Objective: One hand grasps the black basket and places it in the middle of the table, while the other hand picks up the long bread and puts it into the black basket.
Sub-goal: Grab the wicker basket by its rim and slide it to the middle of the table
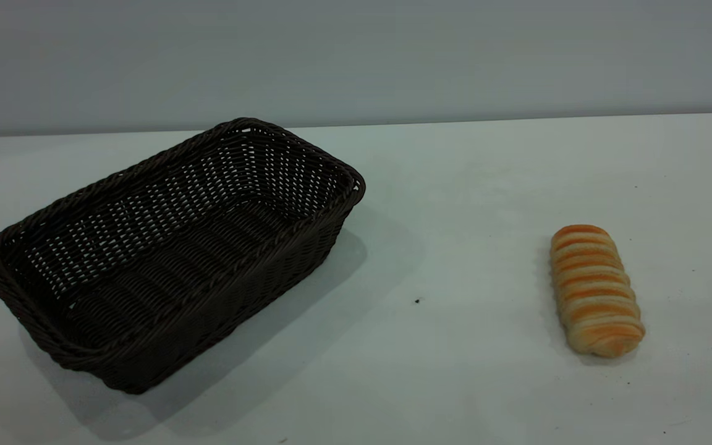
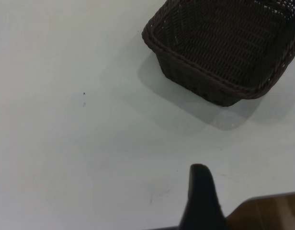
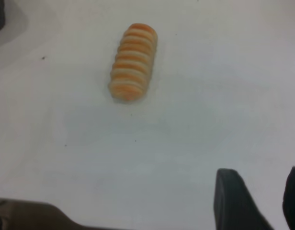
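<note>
Hovering both arms back from the work: my left gripper shows one finger, so I cannot tell its opening; my right gripper hangs open, empty. Black basket sits counter-left, long bread well apart, right.

Left tool: one dark, tapered, round-tipped finger visible, matte black. Right tool: two dark grey-black fingers, blunt rounded tips, gap between them. No cables, screws or markings visible.
</note>
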`<control>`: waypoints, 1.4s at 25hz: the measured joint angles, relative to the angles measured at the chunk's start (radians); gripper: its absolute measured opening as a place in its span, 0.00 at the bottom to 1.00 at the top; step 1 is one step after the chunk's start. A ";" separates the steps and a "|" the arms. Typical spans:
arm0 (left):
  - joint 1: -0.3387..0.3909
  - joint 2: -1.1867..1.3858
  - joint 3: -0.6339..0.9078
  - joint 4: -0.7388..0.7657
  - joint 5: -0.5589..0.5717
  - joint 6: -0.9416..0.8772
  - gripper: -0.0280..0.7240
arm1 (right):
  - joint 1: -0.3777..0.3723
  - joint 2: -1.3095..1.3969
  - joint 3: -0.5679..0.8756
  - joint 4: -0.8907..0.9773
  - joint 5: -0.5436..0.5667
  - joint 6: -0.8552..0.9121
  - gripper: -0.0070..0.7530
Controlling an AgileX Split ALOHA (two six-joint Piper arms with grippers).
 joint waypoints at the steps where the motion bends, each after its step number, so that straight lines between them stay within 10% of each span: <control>1: 0.000 0.000 0.000 0.000 0.000 0.000 0.82 | 0.000 0.000 0.000 0.000 0.000 0.000 0.32; 35: -0.019 0.000 0.000 0.000 0.000 0.000 0.82 | 0.000 0.000 0.000 0.000 0.000 0.000 0.32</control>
